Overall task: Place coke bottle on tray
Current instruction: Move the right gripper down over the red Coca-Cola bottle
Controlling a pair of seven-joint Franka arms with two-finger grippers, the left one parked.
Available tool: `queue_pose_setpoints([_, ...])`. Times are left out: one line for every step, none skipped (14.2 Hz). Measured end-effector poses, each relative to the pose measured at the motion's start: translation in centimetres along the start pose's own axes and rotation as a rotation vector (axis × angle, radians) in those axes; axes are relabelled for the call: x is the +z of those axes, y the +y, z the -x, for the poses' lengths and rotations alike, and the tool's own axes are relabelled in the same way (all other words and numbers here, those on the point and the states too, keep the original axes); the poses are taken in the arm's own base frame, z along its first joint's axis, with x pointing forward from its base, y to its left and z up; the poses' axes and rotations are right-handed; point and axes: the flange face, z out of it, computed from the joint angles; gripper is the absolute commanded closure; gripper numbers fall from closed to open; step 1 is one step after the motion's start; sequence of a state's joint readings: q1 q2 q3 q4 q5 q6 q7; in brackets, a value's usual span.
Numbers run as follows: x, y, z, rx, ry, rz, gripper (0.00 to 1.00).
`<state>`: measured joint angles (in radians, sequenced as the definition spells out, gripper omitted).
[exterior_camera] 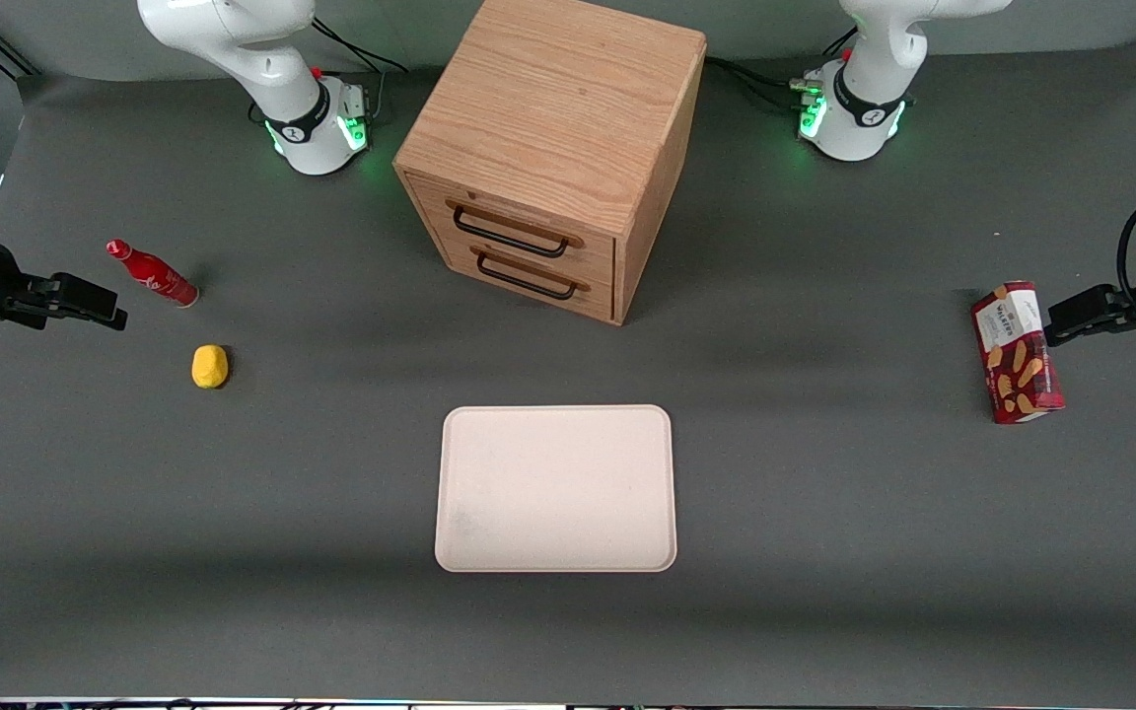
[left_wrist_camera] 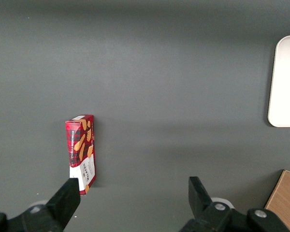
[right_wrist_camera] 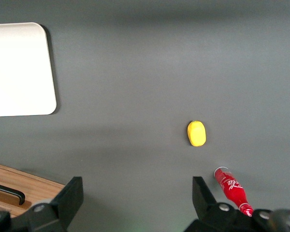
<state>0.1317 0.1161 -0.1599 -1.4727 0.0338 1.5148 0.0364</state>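
- Fingers (right_wrist_camera: 72, 195) spread wide apart, nothing between them; gripper (right_wrist_camera: 135, 198) hovering above the bare table toward the working arm's end.
- Coke bottle (exterior_camera: 152, 274) standing upright on the table, just beside the gripper (exterior_camera: 85, 301) and slightly farther from the front camera, well apart from the tray (exterior_camera: 556, 488).
- Long axis upright, cap end pointing up, base end nearer the lemon (exterior_camera: 210, 366).
- Judged next: shift over the bottle and close across its slim body; risk of tipping over.
- Tray empty, sitting in front of the drawer cabinet (exterior_camera: 550, 148).
- Right wrist view: bottle (right_wrist_camera: 231, 187) close by one finger, off the gap's centre; also lemon (right_wrist_camera: 196, 133) and tray corner (right_wrist_camera: 19, 67).
- Front view alone: whole tray; snack box (exterior_camera: 1017, 352) toward the parked arm's end, in left wrist view too.
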Motion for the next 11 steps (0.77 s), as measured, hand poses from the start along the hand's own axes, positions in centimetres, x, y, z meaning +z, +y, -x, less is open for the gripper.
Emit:
queue_pose_setpoints([0.0, 0.0, 0.0, 0.0, -0.002, 0.0, 0.0])
queue_pose_setpoints([0.1, 0.0, 0.0, 0.0, -0.005, 0.0, 0.0])
queue_pose_setpoints([0.2, 0.1, 0.0, 0.001, -0.009, 0.0, 0.0])
queue_pose_setpoints([0.5, 0.2, 0.0, 0.005, -0.017, 0.001, 0.0])
queue_pose_setpoints([1.1, 0.5, 0.0, 0.005, -0.035, 0.002, 0.0])
queue_pose_setpoints([2.1, 1.0, 0.1, 0.003, -0.064, 0.003, 0.0])
queue_pose_setpoints([3.3, 2.0, 0.2, -0.003, -0.087, 0.003, 0.0])
queue_pose_setpoints([4.6, 3.7, 0.4, -0.022, -0.097, 0.003, 0.0])
queue_pose_setpoints([6.0, 5.7, 0.7, -0.05, -0.099, 0.01, 0.0])
queue_pose_setpoints([7.3, 7.9, 1.4, -0.075, -0.1, 0.025, 0.0])
queue_pose_setpoints([8.3, 9.7, 2.4, -0.098, -0.098, 0.037, 0.0])
